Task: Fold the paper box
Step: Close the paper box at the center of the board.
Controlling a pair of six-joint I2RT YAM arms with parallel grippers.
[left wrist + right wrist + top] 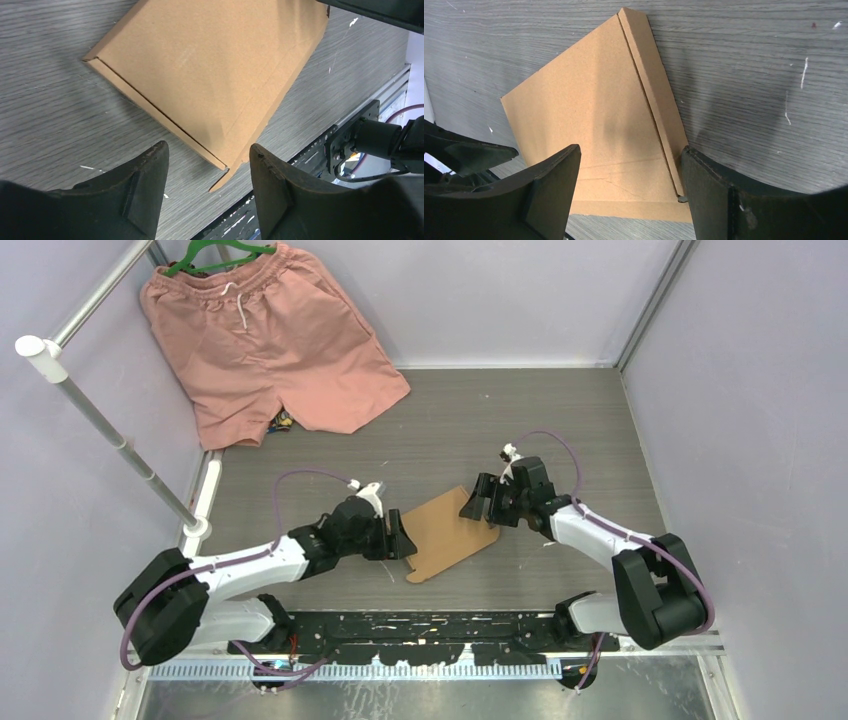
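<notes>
The left pincer (pixel 402 540) and the right pincer (pixel 478 502) both have their jaws apart and hold nothing. Under them is the grey table (pixel 560 420). The paper box (pixel 450 532) lies flat on it between the two pincers, one end ahead of each.

The largest risk seems to be the whole sheet sliding. The tabletop looks smooth, so a push from one pincer without the other bracing could skate the cardboard away. A closing grip might also catch both layers together and pinch the box flat instead of opening it.

The narrow flap (pixel 651 85), just inside the right pincer's outer finger, could crease off its score line. The corner (pixel 230 155) ahead of the left pincer's gap may buckle if pressed.
</notes>
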